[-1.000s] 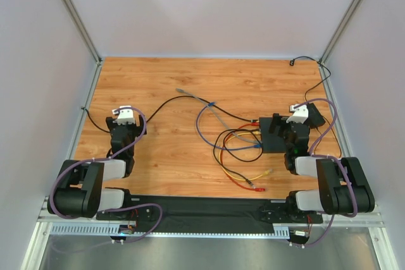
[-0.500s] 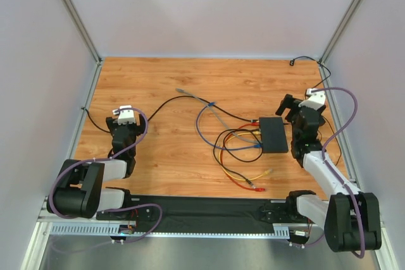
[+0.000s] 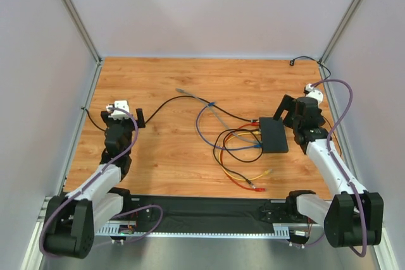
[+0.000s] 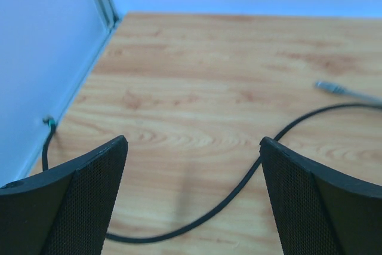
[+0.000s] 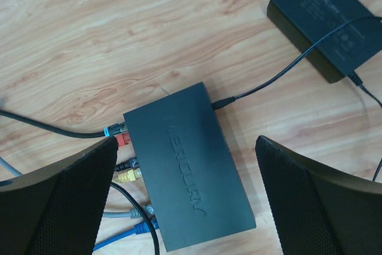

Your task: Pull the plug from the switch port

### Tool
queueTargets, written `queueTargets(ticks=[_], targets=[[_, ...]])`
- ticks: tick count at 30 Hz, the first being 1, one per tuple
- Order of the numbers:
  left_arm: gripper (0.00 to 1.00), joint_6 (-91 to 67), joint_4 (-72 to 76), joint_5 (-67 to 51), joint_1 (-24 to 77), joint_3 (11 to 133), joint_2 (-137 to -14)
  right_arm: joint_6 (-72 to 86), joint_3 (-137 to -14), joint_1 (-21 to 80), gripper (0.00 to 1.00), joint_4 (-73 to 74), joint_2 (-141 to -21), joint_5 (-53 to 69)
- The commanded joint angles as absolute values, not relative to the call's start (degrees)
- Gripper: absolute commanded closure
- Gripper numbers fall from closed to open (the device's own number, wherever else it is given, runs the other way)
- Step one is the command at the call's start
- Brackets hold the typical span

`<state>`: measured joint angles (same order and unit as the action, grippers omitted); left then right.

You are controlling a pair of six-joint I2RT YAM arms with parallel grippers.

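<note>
Directly below the wide-open right gripper [image 5: 186, 144] lies the black switch [image 5: 191, 165], not touched; its coloured plugs [image 5: 127, 175] sit beside one finger [image 5: 59, 201]. Farther off rests the power brick [image 5: 325, 22]. Left gripper [image 4: 192, 147] gapes above the table [image 4: 209, 58].

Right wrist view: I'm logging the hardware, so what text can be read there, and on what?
"MERCURY": raised letters along the top of the flat black box.
"MERCURY": pale print on the power brick.
Smaller print below it on the power brick: too small to read.
</note>
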<state>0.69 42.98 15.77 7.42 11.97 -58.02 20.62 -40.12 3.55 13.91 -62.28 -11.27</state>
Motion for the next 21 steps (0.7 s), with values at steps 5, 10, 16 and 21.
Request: queueTargets(ticks=[5, 10, 16, 21], targets=[[0.0, -8.9, 22.6, -1.2, 8.1, 26.2, -49.0, 29.7, -44.8, 2.0, 0.04, 20.0, -64.4, -9.7], [0.0, -12.7, 24.0, -2.7, 17.3, 31.5, -50.8, 32.6, -45.4, -2.8, 0.08, 21.3, -65.8, -2.9], [0.0, -29.9, 9.9, 4.9, 24.4, 44.9, -61.5, 34.1, -43.8, -7.6, 0.1, 21.1, -65.7, 2.0], [0.0, -27.7, 8.5, 12.8, 33.9, 50.4, -68.5, 36.0, -41.4, -12.2, 0.14, 17.8, -66.9, 8.1]])
